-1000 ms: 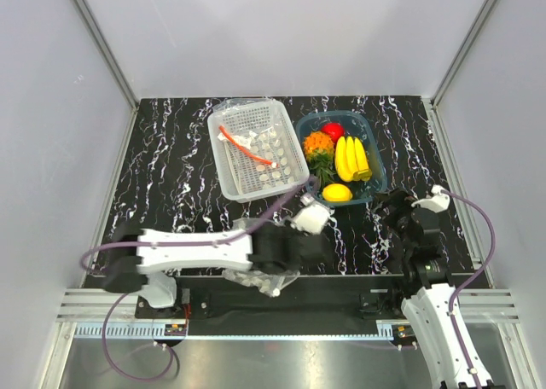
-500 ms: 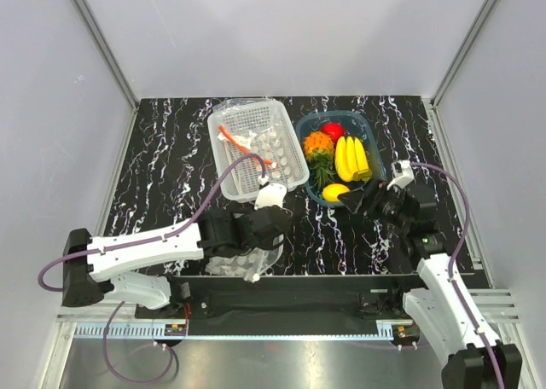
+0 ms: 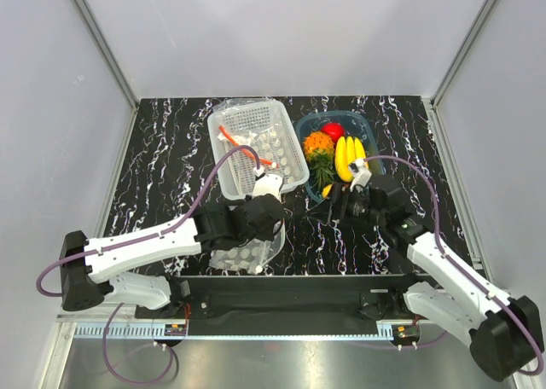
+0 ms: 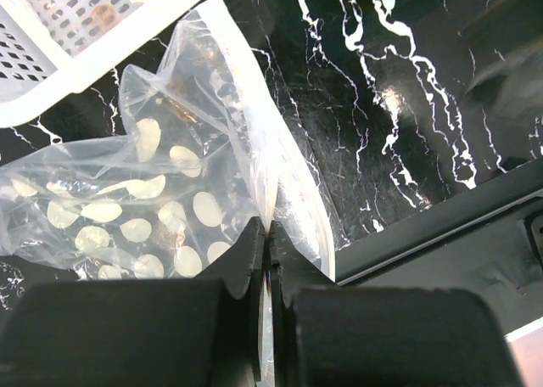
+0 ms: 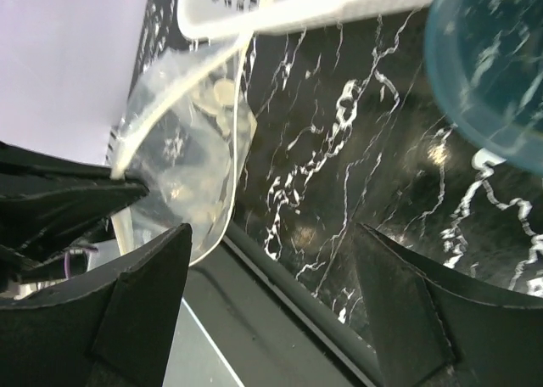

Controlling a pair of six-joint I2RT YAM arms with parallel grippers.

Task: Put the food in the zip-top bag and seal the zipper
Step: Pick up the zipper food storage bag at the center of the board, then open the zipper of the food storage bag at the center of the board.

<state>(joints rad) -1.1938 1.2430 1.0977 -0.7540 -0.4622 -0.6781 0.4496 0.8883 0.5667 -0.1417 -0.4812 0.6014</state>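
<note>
While my left gripper [image 4: 265,234] is pinched tight on the edge of the zip-top bag [image 4: 161,192], which lies beside the white basket [image 4: 85,64], my right gripper [image 5: 271,234] hangs wide open near the food [image 3: 351,157] in the blue tub [image 5: 492,90]. I should hold that edge steady and pick gently.
</note>
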